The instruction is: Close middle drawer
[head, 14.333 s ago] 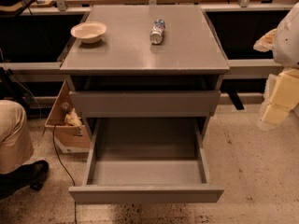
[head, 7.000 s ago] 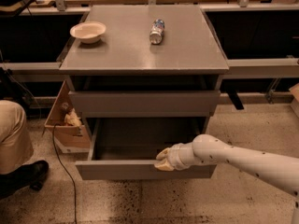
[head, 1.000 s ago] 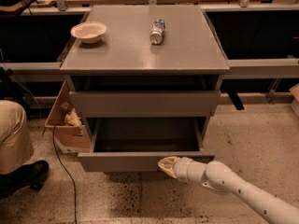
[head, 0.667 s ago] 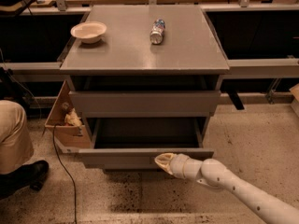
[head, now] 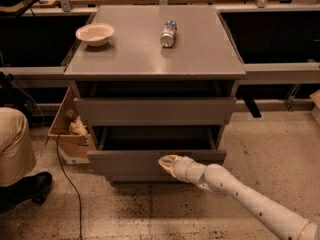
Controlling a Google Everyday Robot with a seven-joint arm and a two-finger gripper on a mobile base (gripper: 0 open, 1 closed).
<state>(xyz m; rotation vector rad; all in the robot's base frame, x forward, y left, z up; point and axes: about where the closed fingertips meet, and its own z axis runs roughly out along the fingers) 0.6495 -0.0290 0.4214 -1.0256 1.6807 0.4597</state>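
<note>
We are pushing the middle drawer (head: 125, 162) further in, claw (head: 169, 162) pressing its front; a good part of it is still sticking out. Claw together.

One cam only, up high in front of the grey cabinet (head: 155, 109), tilted down & facing its drawer fronts, fairly close. Worktop (head: 150, 54) fills upper frame, floor (head: 150, 214) along the btm. Arm (head: 250, 199) stretches from btm-right corner; hand (head: 168, 162) lies against the middle drawer (head: 125, 163) front, low-centre in view.
</note>
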